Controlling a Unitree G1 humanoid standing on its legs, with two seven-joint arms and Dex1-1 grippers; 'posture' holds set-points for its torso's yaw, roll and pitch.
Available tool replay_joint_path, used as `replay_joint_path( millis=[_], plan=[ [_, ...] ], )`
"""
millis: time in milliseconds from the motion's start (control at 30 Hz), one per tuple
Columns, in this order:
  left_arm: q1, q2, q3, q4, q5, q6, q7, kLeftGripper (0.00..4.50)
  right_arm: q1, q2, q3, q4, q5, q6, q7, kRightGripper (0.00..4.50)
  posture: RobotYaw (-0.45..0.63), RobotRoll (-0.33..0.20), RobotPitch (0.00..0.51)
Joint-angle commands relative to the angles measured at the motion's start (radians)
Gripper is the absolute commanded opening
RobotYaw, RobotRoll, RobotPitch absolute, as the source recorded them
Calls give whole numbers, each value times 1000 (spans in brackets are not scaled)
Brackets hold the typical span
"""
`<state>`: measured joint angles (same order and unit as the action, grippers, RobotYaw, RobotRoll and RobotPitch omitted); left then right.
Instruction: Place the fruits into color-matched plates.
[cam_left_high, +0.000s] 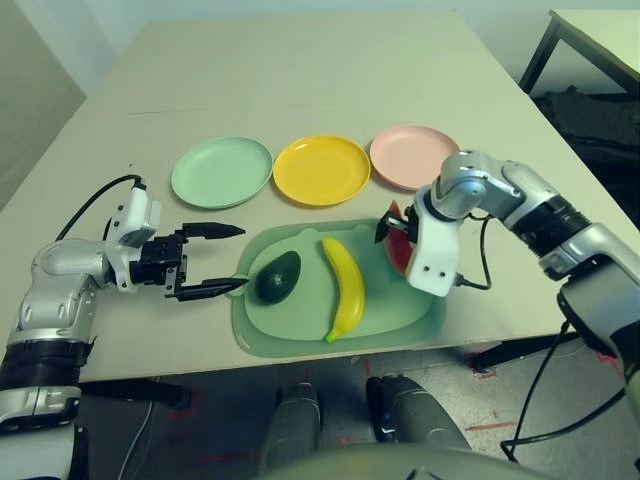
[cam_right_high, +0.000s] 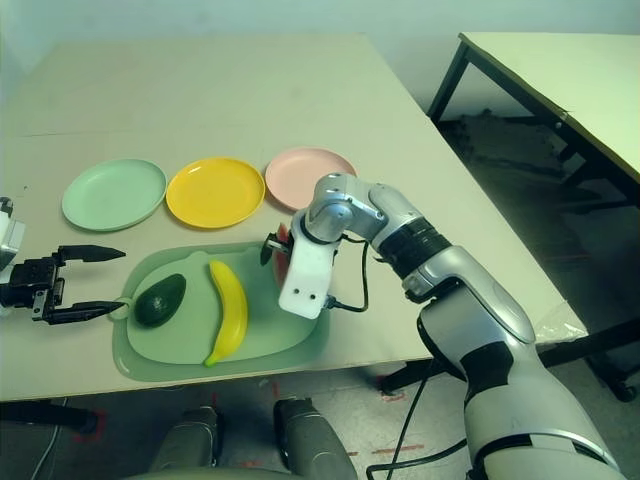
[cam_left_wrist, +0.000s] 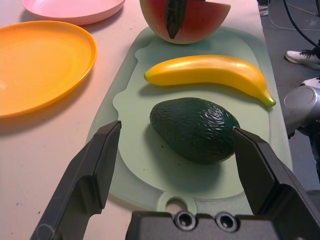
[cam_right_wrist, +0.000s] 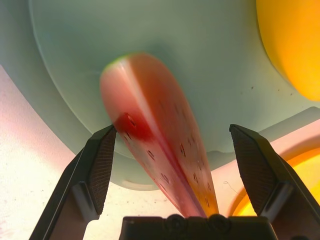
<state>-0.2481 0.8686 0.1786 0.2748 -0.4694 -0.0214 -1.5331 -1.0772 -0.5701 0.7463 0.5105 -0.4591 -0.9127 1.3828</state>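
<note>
Beige tabletop (cam_left_high: 300, 80) filled my view, with a second table (cam_right_high: 560, 70) off to the right. On it, I saw the watermelon wedge (cam_right_wrist: 155, 145) at the right end of the green cutting board (cam_left_high: 400, 315), with my right gripper (cam_right_wrist: 175, 165) pointing down over it, one black finger on each side, spread and not touching it. The banana (cam_left_high: 344, 287) lay mid-board, and the avocado (cam_left_high: 277, 276) at the left end. My left gripper (cam_left_high: 212, 260) sat level just off the board's left edge, fingers wide apart, aimed at the avocado without contact. Beyond the board stood the green plate (cam_left_high: 221, 172), the yellow plate (cam_left_high: 322, 169) and the pink plate (cam_left_high: 412, 156) in a row, each bare. I could read no writing or brand anywhere.
</note>
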Motion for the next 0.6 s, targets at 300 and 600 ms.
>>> replay_joint_path(
  millis=[300, 600],
  plan=[
    [-19, 6, 0, 20, 8, -9, -5, 4500, 53, -12, 29, -15, 32, 14, 44, 2051, 9, 0, 139],
    [-24, 1, -21, 23, 33, -14, 8, 4500, -66, 37, -25, 107, 26, 39, -11, 2051, 0, 0, 135]
  ],
)
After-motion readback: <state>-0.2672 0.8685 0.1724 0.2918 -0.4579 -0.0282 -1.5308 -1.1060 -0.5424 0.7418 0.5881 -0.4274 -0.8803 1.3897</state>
